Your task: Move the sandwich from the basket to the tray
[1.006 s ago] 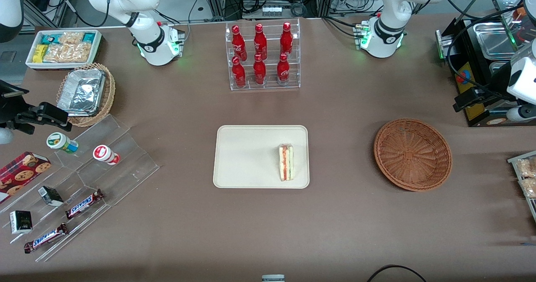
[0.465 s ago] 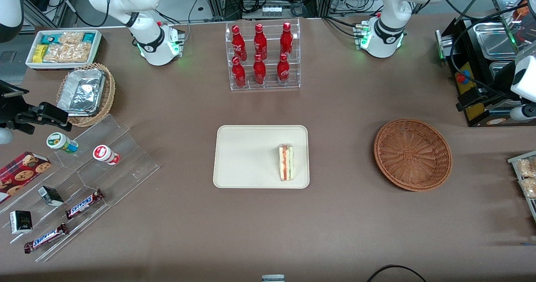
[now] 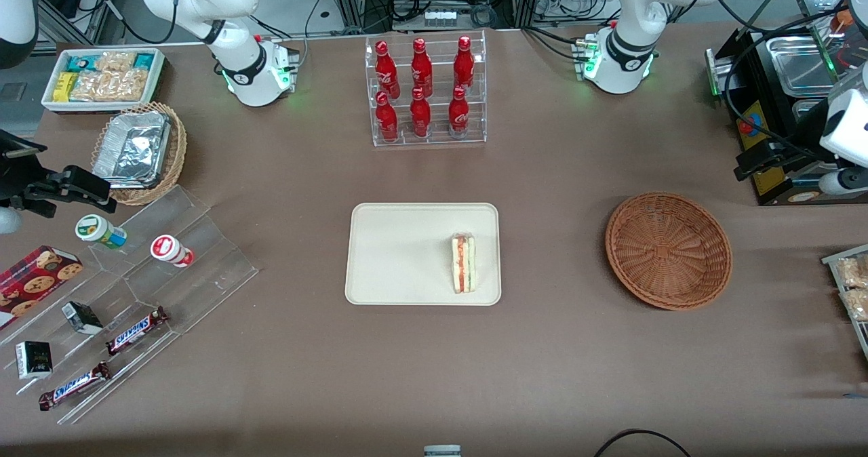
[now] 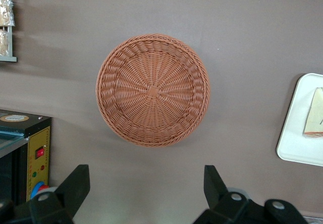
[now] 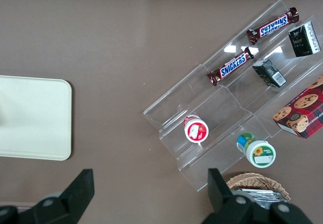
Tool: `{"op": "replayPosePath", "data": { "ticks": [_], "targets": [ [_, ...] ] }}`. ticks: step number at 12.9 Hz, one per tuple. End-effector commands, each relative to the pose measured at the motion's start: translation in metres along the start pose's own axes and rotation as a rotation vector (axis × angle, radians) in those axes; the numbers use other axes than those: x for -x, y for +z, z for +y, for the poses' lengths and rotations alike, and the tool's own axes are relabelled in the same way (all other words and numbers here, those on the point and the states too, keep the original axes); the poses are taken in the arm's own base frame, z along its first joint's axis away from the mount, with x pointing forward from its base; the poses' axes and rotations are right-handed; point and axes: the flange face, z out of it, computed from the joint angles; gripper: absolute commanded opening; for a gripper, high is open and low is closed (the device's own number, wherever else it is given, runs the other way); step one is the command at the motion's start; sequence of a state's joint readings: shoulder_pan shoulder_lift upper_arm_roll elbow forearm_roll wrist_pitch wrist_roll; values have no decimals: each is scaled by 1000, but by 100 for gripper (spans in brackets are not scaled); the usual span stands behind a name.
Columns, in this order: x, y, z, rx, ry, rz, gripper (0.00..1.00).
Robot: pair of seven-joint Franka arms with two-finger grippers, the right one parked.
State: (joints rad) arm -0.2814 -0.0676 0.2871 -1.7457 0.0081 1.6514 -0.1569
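Looks finished: sandwich (image 3: 464, 263) lying on the tray (image 3: 400, 287), at the end nearest the empty basket (image 3: 668, 250). Hovers the gripper (image 4: 146, 188) high over the tabletop (image 3: 542, 375) near the basket, fingers (image 4: 75, 183) spread wide and holding nothing; best to lift clear without brushing wicker or tray. Reads "SNICKERS" on two bars (image 5: 229, 68) on the clear stepped stand (image 5: 222, 108); makes out no other writing surely.

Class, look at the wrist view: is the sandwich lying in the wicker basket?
No: the basket holds nothing, the sandwich lies on the tray, and the open gripper hangs above the table.
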Motion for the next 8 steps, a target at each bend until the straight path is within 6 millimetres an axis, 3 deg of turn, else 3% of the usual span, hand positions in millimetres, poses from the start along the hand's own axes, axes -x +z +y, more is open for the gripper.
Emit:
{"op": "replayPosePath", "data": {
  "ticks": [1, 4, 5, 8],
  "targets": [
    [6, -11, 3, -5, 19, -7, 100],
    [11, -26, 11, -6, 35, -13, 100],
    [11, -26, 8, -5, 25, -13, 100],
    [14, -25, 23, -16, 38, -14, 100]
  ]
}}
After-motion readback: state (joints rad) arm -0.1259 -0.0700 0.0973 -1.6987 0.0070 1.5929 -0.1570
